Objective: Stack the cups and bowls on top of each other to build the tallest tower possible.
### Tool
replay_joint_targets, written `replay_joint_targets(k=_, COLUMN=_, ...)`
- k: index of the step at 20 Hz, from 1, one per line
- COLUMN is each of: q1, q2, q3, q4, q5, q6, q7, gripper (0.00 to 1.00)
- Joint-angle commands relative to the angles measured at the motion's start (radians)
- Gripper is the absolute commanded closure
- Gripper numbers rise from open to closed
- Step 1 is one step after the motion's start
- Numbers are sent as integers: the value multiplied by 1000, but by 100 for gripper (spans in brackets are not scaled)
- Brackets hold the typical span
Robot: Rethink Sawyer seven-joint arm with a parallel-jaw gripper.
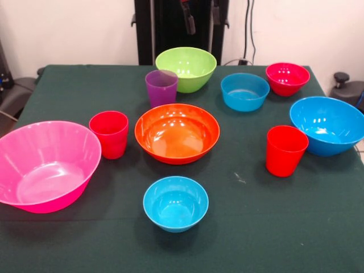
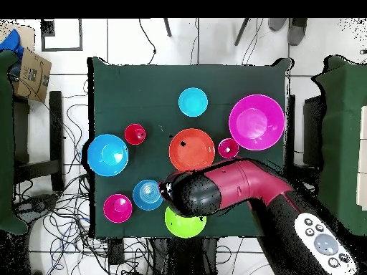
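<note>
Orange bowl: we see the orange bowl (image 1: 177, 132) (image 2: 192, 149) upright near the middle of the green table (image 1: 284, 227) (image 2: 115, 86), and we place everything else from it.

Cups: in the front view the purple cup (image 1: 161, 87) stands just behind the orange bowl. One red cup (image 1: 109, 133) (image 2: 228, 148) sits close at its picture-left. The other red cup (image 1: 286, 149) (image 2: 135, 134) sits farther off at its picture-right.

Bowls: the lime green bowl (image 1: 186, 68) (image 2: 183, 223) is behind the orange bowl, beside the purple cup. One small blue bowl (image 1: 175, 202) (image 2: 193, 102) lies in front of the orange bowl. The far small blue bowl (image 1: 244, 91) (image 2: 147, 194) lies behind it to the picture-right, with the red-magenta bowl (image 1: 287, 78) (image 2: 117, 208) beyond. The large blue bowl (image 1: 329, 124) (image 2: 108, 155) is well to its picture-right, and the pink bowl (image 1: 45, 165) (image 2: 256, 122) well to its picture-left.

Tower: we find every piece standing alone on the table, none nested.

Arm: only the overhead view shows the arm (image 2: 215, 190), reaching over the table edge beside the orange bowl. It hides the purple cup and part of the lime green bowl.

Gripper: the front view shows the gripper (image 1: 202, 21), high at the top edge behind the lime green bowl. It is released.
</note>
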Motion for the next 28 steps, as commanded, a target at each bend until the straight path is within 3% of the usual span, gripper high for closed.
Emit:
replay_joint_targets(k=1, q1=64, q2=94, q3=-18, q4=53, q5=-153, q6=-45, q7=-99, gripper=0)
replay_joint_targets(k=5, q1=92, q2=152, q3=-70, q4=47, q5=-243, q6=-71, q7=-73, gripper=0)
replay_joint_targets(k=12, q1=74, q2=181, q3=-61, q4=81, q5=-272, q6=-120, q7=-46, gripper=0)
replay_joint_targets(k=24, q1=136, q2=279, q3=-141, q4=29, q5=-392, q6=-184, q7=4, gripper=0)
replay_joint_targets(k=28, q1=186, q2=301, q3=-190, q4=-4, q5=-440, q6=-207, q7=46, gripper=0)
